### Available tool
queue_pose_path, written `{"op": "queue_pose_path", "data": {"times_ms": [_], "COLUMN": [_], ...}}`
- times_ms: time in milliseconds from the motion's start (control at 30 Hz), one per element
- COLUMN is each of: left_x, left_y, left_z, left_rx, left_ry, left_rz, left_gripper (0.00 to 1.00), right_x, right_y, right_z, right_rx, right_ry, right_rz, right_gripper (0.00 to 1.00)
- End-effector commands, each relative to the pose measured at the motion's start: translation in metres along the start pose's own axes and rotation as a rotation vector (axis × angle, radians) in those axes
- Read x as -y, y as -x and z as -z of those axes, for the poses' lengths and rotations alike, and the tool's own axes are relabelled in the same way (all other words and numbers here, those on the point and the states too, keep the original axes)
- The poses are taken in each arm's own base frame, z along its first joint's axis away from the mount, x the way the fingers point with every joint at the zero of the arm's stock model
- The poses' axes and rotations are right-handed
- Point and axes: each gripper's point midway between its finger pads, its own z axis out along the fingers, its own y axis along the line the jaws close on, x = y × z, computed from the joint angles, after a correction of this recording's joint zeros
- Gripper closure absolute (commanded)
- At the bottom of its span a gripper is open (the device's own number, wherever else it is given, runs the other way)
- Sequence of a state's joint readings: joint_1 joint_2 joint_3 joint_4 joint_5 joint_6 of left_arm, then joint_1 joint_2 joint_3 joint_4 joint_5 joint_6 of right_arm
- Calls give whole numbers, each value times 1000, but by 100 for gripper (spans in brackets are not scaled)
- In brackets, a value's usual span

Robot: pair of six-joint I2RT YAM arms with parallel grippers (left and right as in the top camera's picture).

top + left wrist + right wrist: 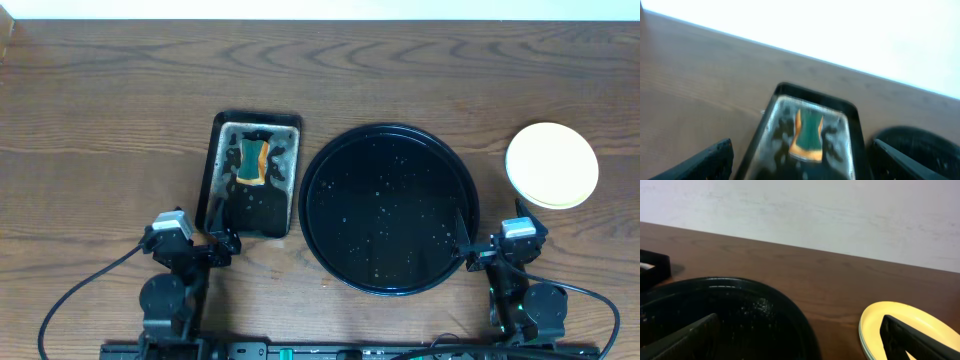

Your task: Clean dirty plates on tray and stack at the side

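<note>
— Where did we find the plates [552,165]?
— Stacked, yellow on top, off the tray [390,205], between one and two o'clock from our right gripper [470,252] and well clear of its fingers (spread wide, nothing between them).
— And our left gripper [222,243]?
— Spread too, empty; the sponge tray [258,118] lay between one and two o'clock.

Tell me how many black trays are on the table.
2. The rectangular tray, holding a sponge, lies left of centre; the round tray lies to its right, near the yellow plate. None appears hidden.
</note>
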State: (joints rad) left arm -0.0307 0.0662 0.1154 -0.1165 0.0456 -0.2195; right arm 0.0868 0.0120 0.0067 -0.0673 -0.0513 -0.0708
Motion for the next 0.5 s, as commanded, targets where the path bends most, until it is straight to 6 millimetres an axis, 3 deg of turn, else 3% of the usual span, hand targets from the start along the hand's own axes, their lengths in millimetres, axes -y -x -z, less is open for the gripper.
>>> {"op": "queue_pose_path", "data": {"times_ms": [0, 233, 467], "left_x": [-1, 4, 1], "left_y": [8, 17, -29], "left_z": [-1, -3, -7], "left_rx": [91, 183, -7], "left_ry": [-9, -32, -56], "left_rz": [-77, -217, -281], "left_gripper": [13, 13, 13], "right_x": [-4, -4, -4], "right_y": [0, 0, 0], "right_z": [0, 0, 0], "right_rx": [2, 2, 2], "right_ry": [16, 16, 16], "right_rz": [14, 15, 15], "right_gripper": [1, 1, 1]}}
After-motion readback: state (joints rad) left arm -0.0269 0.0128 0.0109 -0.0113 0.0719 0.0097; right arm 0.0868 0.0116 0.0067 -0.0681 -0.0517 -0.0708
